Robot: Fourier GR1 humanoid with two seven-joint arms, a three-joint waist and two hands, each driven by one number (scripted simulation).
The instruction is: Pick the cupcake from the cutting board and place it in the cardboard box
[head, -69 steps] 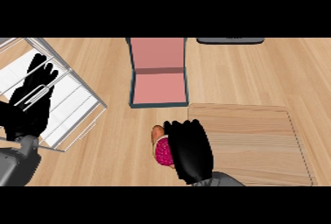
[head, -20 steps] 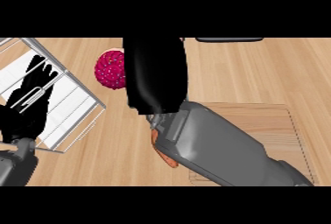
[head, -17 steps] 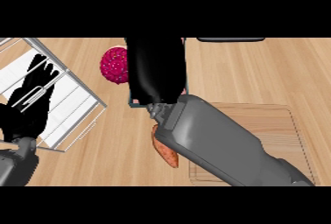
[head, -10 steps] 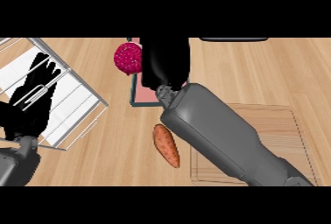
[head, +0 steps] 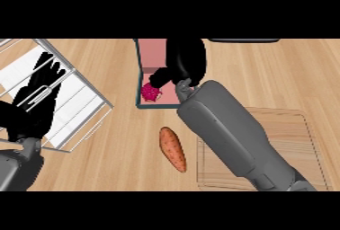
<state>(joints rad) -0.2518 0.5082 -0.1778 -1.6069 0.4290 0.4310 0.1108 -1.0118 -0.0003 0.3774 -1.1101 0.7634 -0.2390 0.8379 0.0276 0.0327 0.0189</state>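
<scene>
The cardboard box (head: 140, 72) lies open on the bench (head: 279, 76), and everything else sits around it. Below the box, on bare wood, lies an orange sweet potato (head: 172, 148), apart from it. Right of that, further below the box, is the cutting board (head: 292, 148), with the grey right forearm crossing its left side and hiding part of it. Left of the box stands a wire rack (head: 79, 108), over which the left hand (head: 36, 96) rests with fingers straight and spread. A dark object (head: 242, 40) shows at the upper edge, right of the box.

The right hand (head: 182, 63) reaches into the box, its fingers off the pink cupcake (head: 150, 92), which sits low inside the box near its lower left corner. The hand and forearm cover much of the box's right half.

Half a second ago the cupcake was held higher, above the box's top left edge; it has since come down into the box, and the forearm has swung right.
</scene>
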